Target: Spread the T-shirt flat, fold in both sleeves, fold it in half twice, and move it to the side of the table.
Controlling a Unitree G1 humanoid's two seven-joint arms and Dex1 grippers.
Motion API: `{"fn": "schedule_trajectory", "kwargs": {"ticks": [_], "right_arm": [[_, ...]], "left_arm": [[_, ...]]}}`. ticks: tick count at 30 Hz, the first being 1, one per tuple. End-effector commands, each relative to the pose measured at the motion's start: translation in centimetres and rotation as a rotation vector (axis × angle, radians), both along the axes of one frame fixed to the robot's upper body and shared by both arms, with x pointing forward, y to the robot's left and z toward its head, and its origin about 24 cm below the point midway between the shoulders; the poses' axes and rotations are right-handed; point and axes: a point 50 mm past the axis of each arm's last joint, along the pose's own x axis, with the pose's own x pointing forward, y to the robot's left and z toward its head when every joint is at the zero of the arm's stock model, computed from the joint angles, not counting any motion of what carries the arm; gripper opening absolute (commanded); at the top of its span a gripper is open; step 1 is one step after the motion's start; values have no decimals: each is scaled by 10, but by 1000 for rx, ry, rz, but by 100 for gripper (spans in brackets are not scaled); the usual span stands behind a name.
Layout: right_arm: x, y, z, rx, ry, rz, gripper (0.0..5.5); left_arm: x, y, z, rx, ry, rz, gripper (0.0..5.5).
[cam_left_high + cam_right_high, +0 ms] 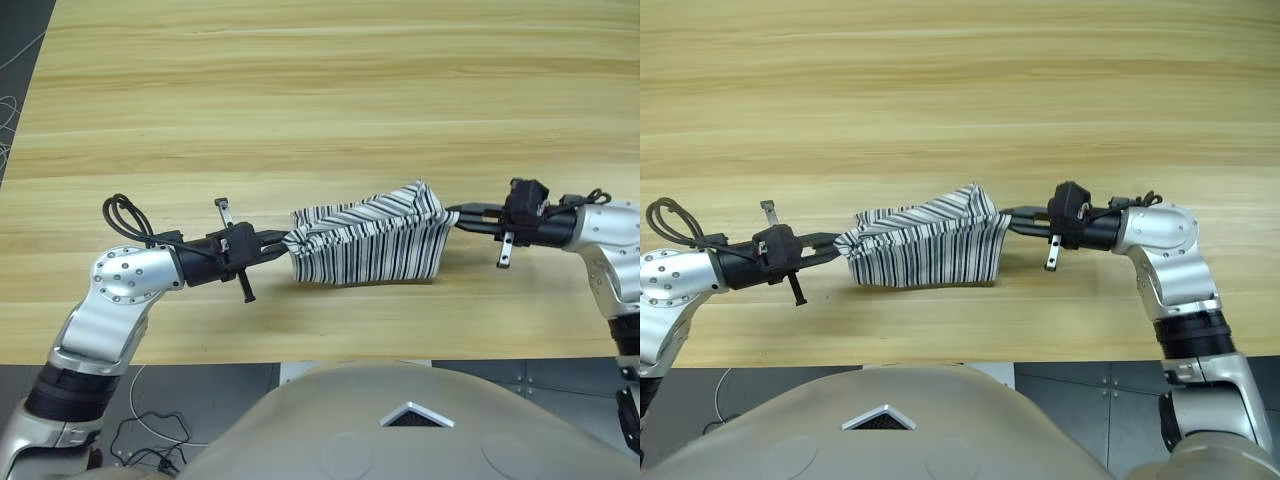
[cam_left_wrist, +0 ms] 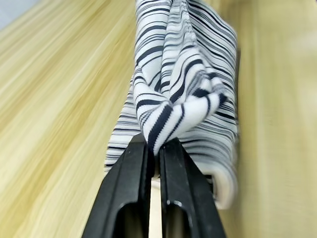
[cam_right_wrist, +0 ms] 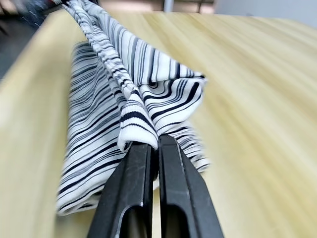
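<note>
Striped T-shirt (image 1: 370, 245) is clamped at 9 o'clock by left gripper (image 1: 283, 243), at 3 by right gripper (image 1: 455, 213); broad table (image 1: 320, 80) is seen toward 12.

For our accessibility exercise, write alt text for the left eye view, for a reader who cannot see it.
A folded black-and-white striped T-shirt is pinched at its two ends by the left end effector and the right end effector, over a wooden table.
</note>
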Motion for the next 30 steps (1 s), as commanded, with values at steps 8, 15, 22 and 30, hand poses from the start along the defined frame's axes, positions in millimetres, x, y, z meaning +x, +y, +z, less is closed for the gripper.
{"fn": "schedule_trajectory", "kwargs": {"ticks": [8, 15, 22, 30], "right_arm": [[27, 15, -22, -112, -32, 25, 12], [48, 8, -5, 21, -142, -197, 96], [48, 4, -11, 42, -169, -305, 164], [31, 61, 8, 125, -391, -107, 164]], "left_arm": [[31, -5, -28, 42, -9, 146, 10], [39, 1, -28, -73, 6, 321, 97], [37, -7, -43, -163, 39, 463, 211], [60, 20, -3, -438, -258, 958, 284]]}}
